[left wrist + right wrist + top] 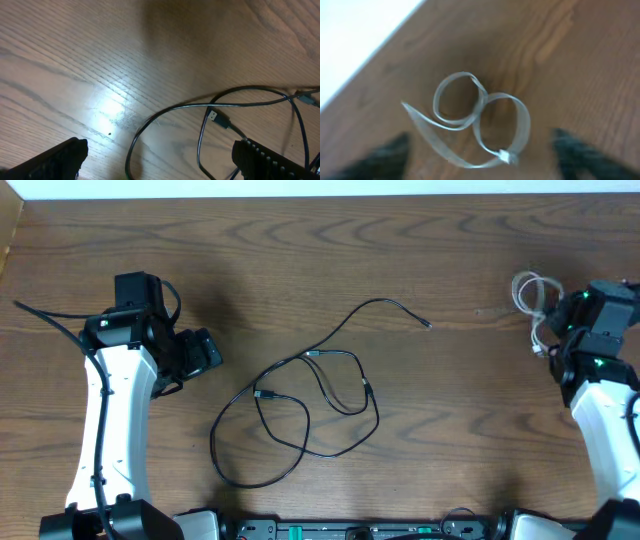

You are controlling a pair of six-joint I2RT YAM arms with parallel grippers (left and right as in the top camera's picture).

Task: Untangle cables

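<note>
Thin black cables lie looped over one another mid-table, one end reaching up right to a small plug. My left gripper stands open just left of the tangle. In the left wrist view its jaws are wide apart, with black cable loops and a USB plug on the wood ahead. A short white cable falls coiled at the far right. My right gripper hangs open over it. The white coil drops through the air between the blurred fingers, held by nothing.
The table's far edge runs close behind the white coil. Thick black arm wires trail along the left arm. Bare wood separates the black tangle from the white cable.
</note>
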